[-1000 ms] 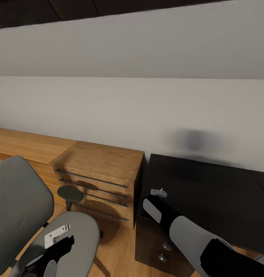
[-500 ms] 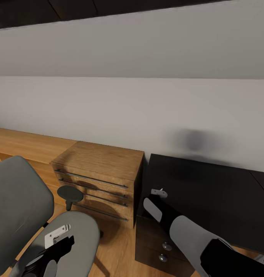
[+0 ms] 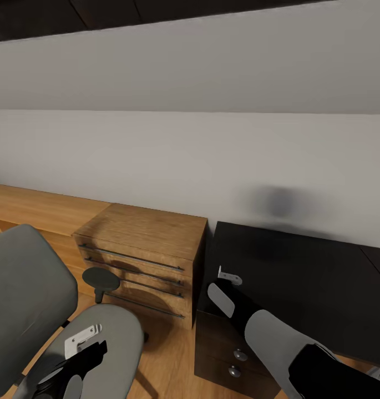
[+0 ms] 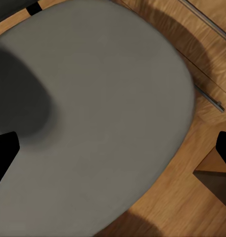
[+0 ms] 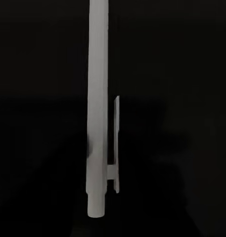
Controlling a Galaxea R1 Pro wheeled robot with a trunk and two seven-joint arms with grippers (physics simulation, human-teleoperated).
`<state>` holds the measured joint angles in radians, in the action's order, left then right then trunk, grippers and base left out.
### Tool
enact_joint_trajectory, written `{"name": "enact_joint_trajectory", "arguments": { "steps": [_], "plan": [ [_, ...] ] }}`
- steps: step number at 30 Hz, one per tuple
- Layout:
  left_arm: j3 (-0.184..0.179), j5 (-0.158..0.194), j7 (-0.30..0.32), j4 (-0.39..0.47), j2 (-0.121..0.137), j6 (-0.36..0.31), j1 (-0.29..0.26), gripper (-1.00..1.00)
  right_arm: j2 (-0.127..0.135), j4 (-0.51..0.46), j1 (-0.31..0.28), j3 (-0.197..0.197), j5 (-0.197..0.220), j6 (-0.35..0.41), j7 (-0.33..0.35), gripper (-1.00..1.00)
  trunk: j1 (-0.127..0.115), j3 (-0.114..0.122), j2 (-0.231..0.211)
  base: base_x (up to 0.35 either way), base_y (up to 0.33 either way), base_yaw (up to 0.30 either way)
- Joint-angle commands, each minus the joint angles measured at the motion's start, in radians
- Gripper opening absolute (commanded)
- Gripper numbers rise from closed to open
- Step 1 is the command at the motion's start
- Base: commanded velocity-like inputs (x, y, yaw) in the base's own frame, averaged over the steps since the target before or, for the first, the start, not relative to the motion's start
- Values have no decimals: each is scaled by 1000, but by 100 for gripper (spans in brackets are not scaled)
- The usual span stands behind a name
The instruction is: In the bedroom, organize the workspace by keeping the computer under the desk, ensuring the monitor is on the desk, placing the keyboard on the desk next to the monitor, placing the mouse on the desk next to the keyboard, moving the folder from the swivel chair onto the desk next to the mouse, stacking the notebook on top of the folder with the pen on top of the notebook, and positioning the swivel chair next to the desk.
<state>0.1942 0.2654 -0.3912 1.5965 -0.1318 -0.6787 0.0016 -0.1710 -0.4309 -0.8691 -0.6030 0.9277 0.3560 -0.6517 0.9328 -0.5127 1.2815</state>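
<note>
With the right gripper (image 3: 227,276) pinching the pen (image 5: 98,113) above the desk (image 3: 300,277), carry it level towards the notebook.

Desk (image 3: 300,277) glossy black – chair seat (image 4: 103,113) matt, perhaps cloth.

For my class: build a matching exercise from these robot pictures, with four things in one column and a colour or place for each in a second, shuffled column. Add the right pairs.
Things:
1. swivel chair
2. desk
3. pen
4. wooden drawer chest

Descriptions:
A. glossy black top
B. thin white stick in the right wrist view
C. grey seat, under the left gripper
D. light wood, standing between chair and desk

Pairs: 1-C, 2-A, 3-B, 4-D
</note>
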Motion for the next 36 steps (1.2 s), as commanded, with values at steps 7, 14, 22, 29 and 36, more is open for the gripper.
{"name": "enact_joint_trajectory", "arguments": {
  "steps": [7, 14, 22, 29, 36],
  "plan": [
    [1, 11, -8, 2, -1, -2, 0, 100, 1, 15, -1, -6, 8, 8, -8, -100, 0, -1, 0, 0, 0, 0],
    [1, 11, -7, 2, -1, -2, 0, 100, 2, 15, -1, -6, 7, 7, -8, -100, 0, -1, 0, 0, 0, 0],
    [-1, 11, -6, 2, -2, -1, 0, 100, 2, 13, -1, -6, 7, 2, -8, -100, -27, 21, -49, 0, 0, 0],
    [-1, 10, -6, 1, -2, -1, 0, 100, 36, -38, 0, -6, 6, 1, -12, -100, -53, 43, -98, 0, 0, 0],
    [-1, 8, -6, 1, -2, -2, 0, 100, 111, -203, 37, -6, 10, 5, -55, -100, -80, 65, -147, -24, 0, 0]
  ]
}}
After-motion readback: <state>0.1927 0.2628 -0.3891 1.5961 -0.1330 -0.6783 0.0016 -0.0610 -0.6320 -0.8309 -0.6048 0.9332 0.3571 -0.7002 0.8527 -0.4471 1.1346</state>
